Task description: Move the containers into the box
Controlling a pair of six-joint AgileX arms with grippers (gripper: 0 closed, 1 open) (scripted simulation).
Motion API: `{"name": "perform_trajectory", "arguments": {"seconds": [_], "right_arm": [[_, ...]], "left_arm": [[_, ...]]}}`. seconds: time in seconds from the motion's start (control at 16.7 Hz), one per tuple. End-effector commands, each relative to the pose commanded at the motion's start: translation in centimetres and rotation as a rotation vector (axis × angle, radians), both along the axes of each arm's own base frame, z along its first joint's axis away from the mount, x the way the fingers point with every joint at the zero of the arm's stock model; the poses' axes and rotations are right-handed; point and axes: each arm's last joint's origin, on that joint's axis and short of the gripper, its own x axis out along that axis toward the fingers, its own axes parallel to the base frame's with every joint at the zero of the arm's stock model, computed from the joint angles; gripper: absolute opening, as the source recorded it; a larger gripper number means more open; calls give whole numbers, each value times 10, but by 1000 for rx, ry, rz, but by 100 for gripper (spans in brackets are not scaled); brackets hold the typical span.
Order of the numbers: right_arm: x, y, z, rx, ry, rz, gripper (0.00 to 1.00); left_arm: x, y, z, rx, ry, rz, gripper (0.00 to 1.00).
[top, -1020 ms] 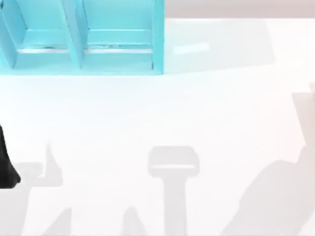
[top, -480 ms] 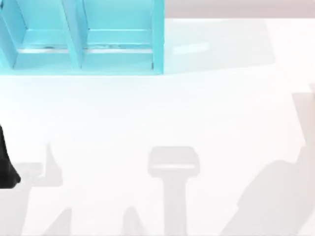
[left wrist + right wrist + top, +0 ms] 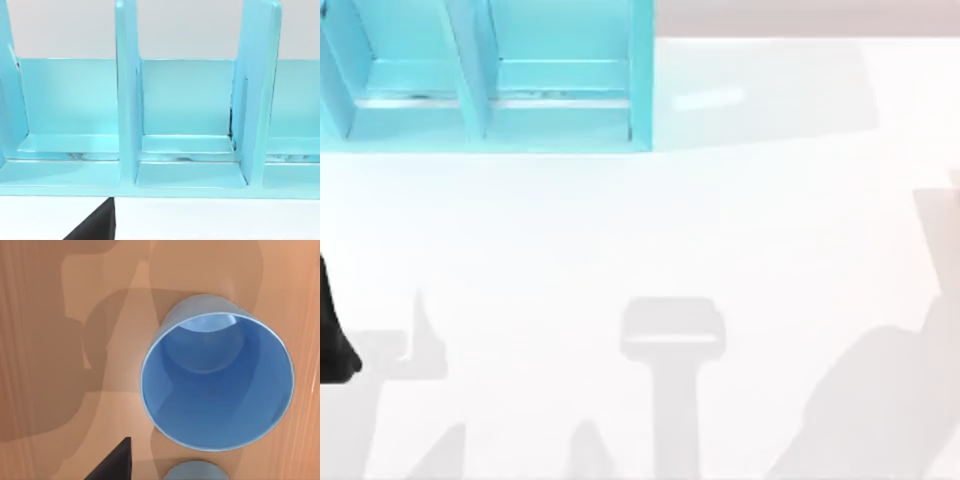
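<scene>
Overhead, a box (image 3: pixel 485 75) with divided compartments stood at the white table's (image 3: pixel 650 220) far left. One cup (image 3: pixel 216 372) stood upright on a brown surface (image 3: pixel 45 340) under the right wrist, another cup's rim (image 3: pixel 195 470) just beside it. Whether either end effector was open I cannot tell.

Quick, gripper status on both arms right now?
Left gripper: facing the turquoise box, open or closed cannot be told.
Right gripper: above an upright blue cup, holding nothing visible; state cannot be told.

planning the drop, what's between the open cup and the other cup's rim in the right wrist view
Bare brown surface separates the blue cup from the second cup's rim in the right wrist view; they stand apart.
</scene>
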Motion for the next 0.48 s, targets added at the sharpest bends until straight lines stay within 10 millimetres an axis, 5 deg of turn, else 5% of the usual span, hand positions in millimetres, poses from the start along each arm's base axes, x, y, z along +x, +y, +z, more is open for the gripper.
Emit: {"name": "perform_trajectory", "arguments": {"seconds": [0.48], "right_arm": [[1,-4,5,7,10,-5,100]], "left_arm": [[0,0,0,0,0,0,100]]}}
